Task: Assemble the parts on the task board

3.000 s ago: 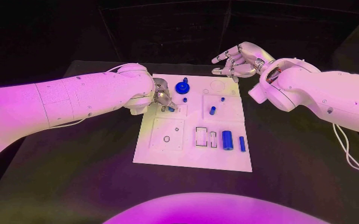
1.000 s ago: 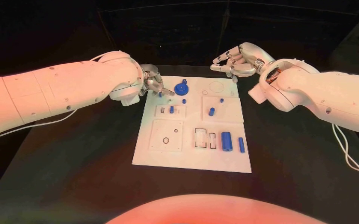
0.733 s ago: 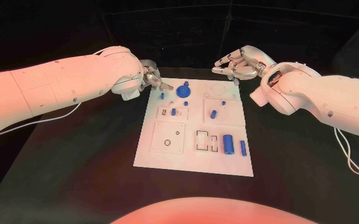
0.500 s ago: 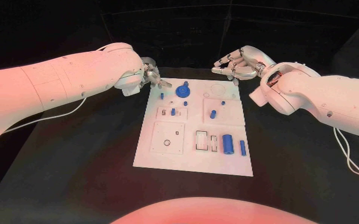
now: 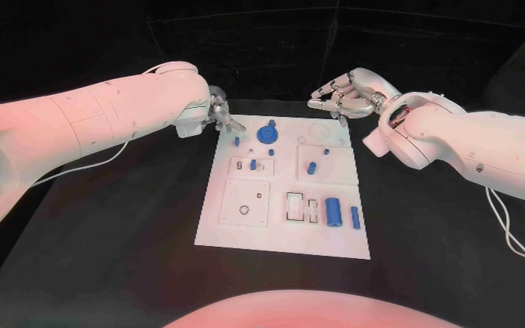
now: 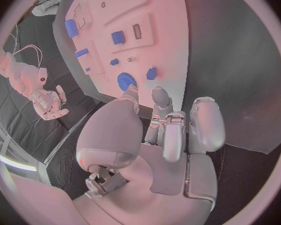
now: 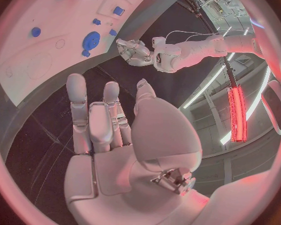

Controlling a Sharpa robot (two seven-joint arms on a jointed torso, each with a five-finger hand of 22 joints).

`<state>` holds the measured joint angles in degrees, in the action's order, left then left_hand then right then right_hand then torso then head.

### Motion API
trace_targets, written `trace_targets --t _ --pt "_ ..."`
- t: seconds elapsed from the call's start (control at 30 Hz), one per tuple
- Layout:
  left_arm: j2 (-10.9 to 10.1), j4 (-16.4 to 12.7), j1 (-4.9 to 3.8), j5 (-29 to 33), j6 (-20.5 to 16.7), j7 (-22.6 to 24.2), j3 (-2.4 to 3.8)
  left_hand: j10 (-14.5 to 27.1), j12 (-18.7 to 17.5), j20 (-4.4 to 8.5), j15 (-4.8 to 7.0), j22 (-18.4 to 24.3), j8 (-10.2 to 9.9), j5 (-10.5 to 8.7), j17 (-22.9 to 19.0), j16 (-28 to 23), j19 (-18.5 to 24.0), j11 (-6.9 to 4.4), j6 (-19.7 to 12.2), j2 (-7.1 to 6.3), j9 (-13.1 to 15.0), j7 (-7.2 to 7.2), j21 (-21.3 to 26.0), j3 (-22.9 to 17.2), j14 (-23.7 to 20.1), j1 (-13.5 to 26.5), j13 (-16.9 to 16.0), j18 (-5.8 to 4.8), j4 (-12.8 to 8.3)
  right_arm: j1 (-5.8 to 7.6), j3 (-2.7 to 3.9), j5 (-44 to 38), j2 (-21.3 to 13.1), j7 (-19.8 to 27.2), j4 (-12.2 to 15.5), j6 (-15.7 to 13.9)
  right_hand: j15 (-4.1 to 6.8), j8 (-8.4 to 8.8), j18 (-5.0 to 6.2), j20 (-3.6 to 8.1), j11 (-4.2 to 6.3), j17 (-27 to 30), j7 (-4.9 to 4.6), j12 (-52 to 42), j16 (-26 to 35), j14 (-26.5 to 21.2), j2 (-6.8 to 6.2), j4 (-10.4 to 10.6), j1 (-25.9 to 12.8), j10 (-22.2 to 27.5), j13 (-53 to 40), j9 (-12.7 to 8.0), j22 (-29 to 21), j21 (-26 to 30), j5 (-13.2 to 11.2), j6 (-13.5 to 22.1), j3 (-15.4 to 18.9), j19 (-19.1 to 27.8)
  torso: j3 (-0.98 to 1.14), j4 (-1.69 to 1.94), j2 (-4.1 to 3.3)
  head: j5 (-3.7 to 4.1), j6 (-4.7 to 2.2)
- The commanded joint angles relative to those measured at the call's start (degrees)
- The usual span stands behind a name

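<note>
The white task board [image 5: 246, 225] lies in the middle of the black table. On its far part sit a round blue part [image 5: 268, 133] and a small blue peg [image 5: 237, 140]. Other blue pieces [image 5: 253, 165] [image 5: 311, 167] stand further in, and a thick blue cylinder [image 5: 332, 211] with a thin one [image 5: 354, 216] lies near the right edge. My left hand [image 5: 222, 119] hovers just off the board's far left corner, fingers apart and holding nothing [image 6: 172, 130]. My right hand [image 5: 341, 100] floats beyond the far right corner, fingers spread and bare [image 7: 109, 130].
The left wrist view shows the board [image 6: 159, 45], the round blue part [image 6: 125, 80] and the peg [image 6: 151, 73] just past my fingertips. Bare black table [image 5: 121, 222] surrounds the board. My white forearms lie over the table's left and right sides.
My left hand has drawn back from the board's left middle to just beyond its far left corner, uncovering the small blue peg. The right hand has hardly moved.
</note>
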<state>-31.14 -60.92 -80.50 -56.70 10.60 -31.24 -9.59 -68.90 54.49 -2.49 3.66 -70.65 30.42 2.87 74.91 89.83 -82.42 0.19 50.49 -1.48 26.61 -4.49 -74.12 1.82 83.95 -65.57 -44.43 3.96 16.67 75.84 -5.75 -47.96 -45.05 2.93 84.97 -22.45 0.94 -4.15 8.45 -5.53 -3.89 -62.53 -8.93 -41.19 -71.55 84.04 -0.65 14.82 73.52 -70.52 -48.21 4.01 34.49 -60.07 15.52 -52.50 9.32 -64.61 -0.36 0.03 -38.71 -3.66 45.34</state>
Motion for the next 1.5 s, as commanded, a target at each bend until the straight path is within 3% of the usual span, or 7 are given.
trace_targets --t 0.03,0.4,0.93,1.5 --pt "0.50 0.81 0.15 -3.12 2.75 1.13 0.02 -0.25 0.31 -0.14 -0.10 -0.15 -0.05 0.03 15.09 0.17 -0.15 0.00 0.34 0.65 -0.11 -0.02 -0.13 0.46 6.05 -0.01 -0.06 0.58 -0.06 0.12 0.04 -0.12 0.11 0.11 0.03 -0.14 -0.16 0.03 1.07 0.08 0.17 -0.01 0.03 0.03 0.15 0.76 0.29 0.30 0.40 0.38 -0.04 0.00 -0.07 0.33 0.29 0.14 0.06 0.10 -0.02 0.05 0.04 -0.11 0.10" --pt "1.43 1.62 0.76 -3.69 3.01 1.74 0.01 -0.33 0.45 -0.12 -0.07 -0.28 -0.01 0.03 15.09 0.17 -0.22 -0.05 0.66 1.11 -0.34 0.05 -0.20 0.88 6.05 0.18 -0.08 0.55 0.00 0.12 0.04 -0.12 0.39 0.00 -0.19 0.07 -0.15 0.02 1.10 0.10 0.20 0.08 0.05 0.06 0.29 0.74 0.50 0.30 0.92 0.50 -0.06 0.00 -0.29 0.50 0.95 0.14 0.23 0.13 0.04 0.06 0.09 0.07 0.15" --pt "2.14 2.25 1.25 -3.72 4.02 2.44 0.01 -0.85 1.12 0.15 0.25 -0.90 -0.08 0.05 15.09 0.17 -0.55 -0.48 2.64 3.33 -1.41 0.55 -0.56 1.43 6.05 -2.80 -0.32 0.43 -0.63 0.12 0.04 -0.12 0.52 -0.41 -0.27 0.66 -0.14 0.04 1.14 0.12 0.19 0.13 0.03 0.08 0.44 0.74 0.74 0.60 1.19 0.64 -0.11 -0.01 -0.59 0.74 2.07 0.18 0.64 0.19 0.04 0.09 0.12 0.08 0.21" --pt "2.65 2.81 1.34 -3.69 4.97 2.87 0.01 -0.99 1.29 0.18 0.24 -1.16 -0.42 0.05 15.09 0.17 -0.63 -0.51 3.19 3.53 -1.98 0.57 -0.67 1.52 6.05 -4.91 -0.28 0.37 -1.17 0.12 0.04 -0.12 0.65 -0.57 -0.31 0.87 -0.14 0.04 1.12 0.12 0.19 0.04 0.04 -0.04 0.42 0.77 0.86 0.64 1.43 0.64 -0.22 -0.01 -0.54 0.75 2.52 0.19 0.75 0.13 0.03 0.05 0.09 -0.08 0.35"
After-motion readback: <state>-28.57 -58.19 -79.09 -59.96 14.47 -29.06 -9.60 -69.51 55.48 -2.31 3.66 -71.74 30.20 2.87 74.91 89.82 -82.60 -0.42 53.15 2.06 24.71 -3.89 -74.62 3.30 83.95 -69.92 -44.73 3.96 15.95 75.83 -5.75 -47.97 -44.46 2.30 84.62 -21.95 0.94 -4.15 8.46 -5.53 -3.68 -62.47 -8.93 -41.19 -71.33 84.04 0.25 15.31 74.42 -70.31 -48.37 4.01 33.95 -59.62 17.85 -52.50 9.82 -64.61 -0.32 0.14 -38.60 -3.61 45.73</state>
